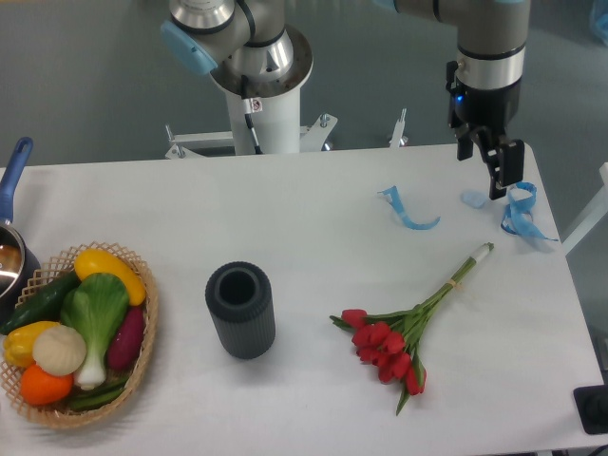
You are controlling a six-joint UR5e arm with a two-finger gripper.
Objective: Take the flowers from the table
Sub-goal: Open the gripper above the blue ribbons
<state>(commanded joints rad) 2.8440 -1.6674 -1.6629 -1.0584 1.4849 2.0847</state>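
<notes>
You are looking at one white tabletop [285,218] sitting before a grey wall. Far left, one pan with a blue handle [13,171] is poking over the edge. Next, one wicker basket [142,328] is holding mixed vegetables. One dark ribbed cylinder [240,310] is standing upright near centre. The flowers [391,350], one bunch, are lying right of it, stems pointing up-right, open surface all around. Three blue ribbon pieces [408,211] are curling near the far right edge. The pincer [496,169] is hanging above them, well apart from the bunch, holding nothing; it is open.
</notes>
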